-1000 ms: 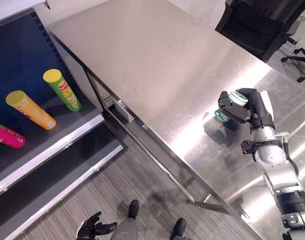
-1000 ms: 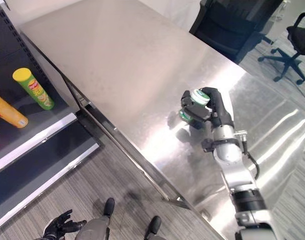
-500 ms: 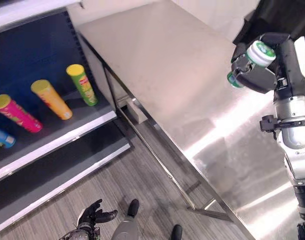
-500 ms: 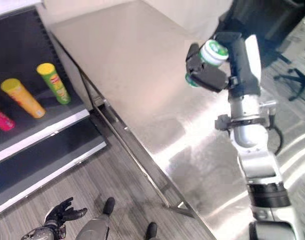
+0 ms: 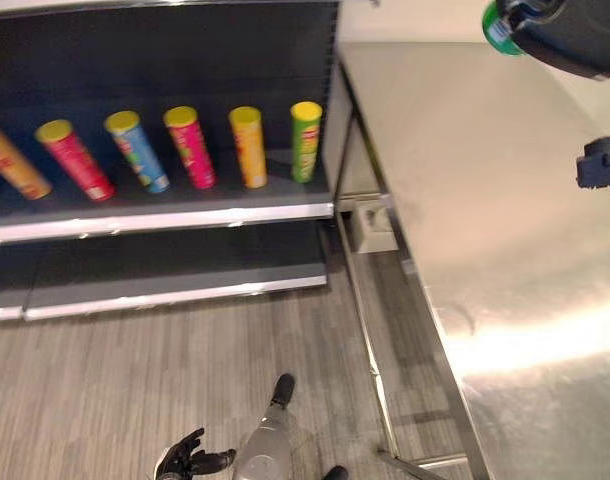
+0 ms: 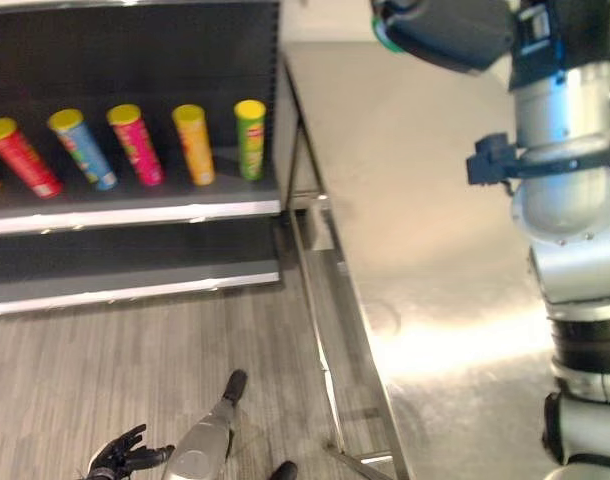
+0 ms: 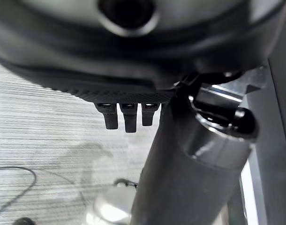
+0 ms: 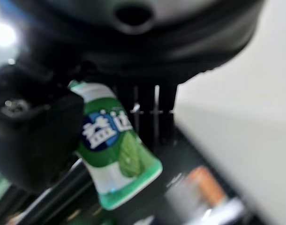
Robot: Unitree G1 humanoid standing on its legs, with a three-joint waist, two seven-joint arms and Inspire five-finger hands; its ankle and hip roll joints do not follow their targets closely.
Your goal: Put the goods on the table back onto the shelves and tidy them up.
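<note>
My right hand [image 5: 575, 35] is raised high above the steel table [image 5: 485, 200], at the top right of the eye views. It is shut on a small green-and-white bottle [image 8: 112, 150]; its thumb and fingers wrap the bottle's sides, and much of its labelled body shows past the hand. On the dark shelf [image 5: 185, 207] to the left lies a row of several tall cans, the nearest to the table green [image 5: 305, 140], then yellow [image 5: 248, 145] and pink [image 5: 190, 145]. My left hand [image 5: 190, 460] is held well above the floor, higher than the tabletop, fingers spread and holding nothing.
A lower shelf board [image 5: 175, 290] runs under the row of cans. The table's frame and leg [image 5: 365, 330] stand between shelf and tabletop, with a small grey box [image 5: 370, 222] on the floor by the leg. Wood-look floor [image 5: 135, 390] stretches in front of the shelves.
My right hand has lifted the bottle off the table and carried it up. The camera has swung left, so more of the shelf shows.
</note>
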